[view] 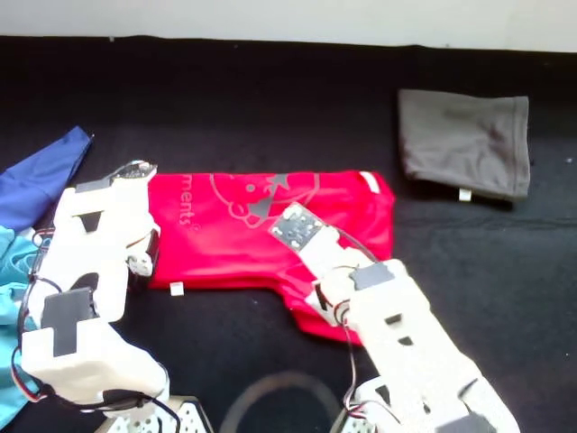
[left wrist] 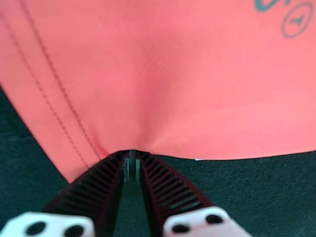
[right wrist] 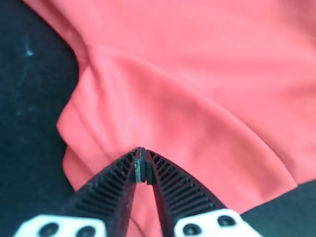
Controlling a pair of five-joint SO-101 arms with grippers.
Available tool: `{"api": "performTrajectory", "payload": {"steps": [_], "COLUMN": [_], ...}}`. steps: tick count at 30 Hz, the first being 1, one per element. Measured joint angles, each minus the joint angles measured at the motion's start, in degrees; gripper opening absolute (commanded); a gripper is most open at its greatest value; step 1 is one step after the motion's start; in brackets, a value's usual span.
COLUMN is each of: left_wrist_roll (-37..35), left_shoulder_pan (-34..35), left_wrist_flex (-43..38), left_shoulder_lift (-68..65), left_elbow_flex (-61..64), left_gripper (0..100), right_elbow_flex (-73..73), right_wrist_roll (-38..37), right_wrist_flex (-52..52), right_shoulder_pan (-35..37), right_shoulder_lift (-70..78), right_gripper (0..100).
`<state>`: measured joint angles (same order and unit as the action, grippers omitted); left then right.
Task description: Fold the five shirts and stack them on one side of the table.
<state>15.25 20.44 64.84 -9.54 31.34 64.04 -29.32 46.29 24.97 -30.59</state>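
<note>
Clamped shut on cloth at two places: with the left pincer, on an edge of the red knit shirt with a grey printed emblem, just beside its double-stitched hem; with the right pincer, on a raised fold along the same shirt's near side. Spread mostly flat ahead of both pincers, with the long axis running from the left pincer across to the right one and on past it. Already folded in half along that axis, so probably calls for the right pincer to let go next. Nearer the hem end for the left arm, nearer the other end for the right. Underneath, a matt black cloth-covered bench, likely to drag on the fabric if carried too low. Ahead of the right pincer and off to its outer side, a grey shirt folded into a neat rectangle, well apart from the red one and seemingly the start of the stack. On the left pincer's outer side, a dark blue shirt and a teal shirt, loose and unfolded, near the left arm; whether touching the red cloth, cannot tell. Beyond the bench, a pale wall.
</note>
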Motion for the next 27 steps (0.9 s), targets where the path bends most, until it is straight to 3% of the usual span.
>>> {"api": "performTrajectory", "payload": {"steps": [10, 17, 27], "left_wrist_roll": [0.0, 0.0, 0.0], "left_shoulder_pan": [-0.79, -3.78, -2.11], "left_wrist_flex": [0.53, 12.04, 9.23], "left_shoulder_lift": [0.79, 3.87, -3.25], "left_elbow_flex": [-1.32, -8.26, -8.7], "left_gripper": [1, 1, 1], "right_elbow_flex": [-0.53, -0.7, -10.64], "right_wrist_roll": [-2.73, -4.22, -4.31], "right_wrist_flex": [4.66, 7.56, 17.76], "right_shoulder_pan": [0.0, 0.0, 0.0], "right_shoulder_lift": [5.54, 5.54, 5.98], "right_gripper": [0.6, 0.6, 3.6]}}
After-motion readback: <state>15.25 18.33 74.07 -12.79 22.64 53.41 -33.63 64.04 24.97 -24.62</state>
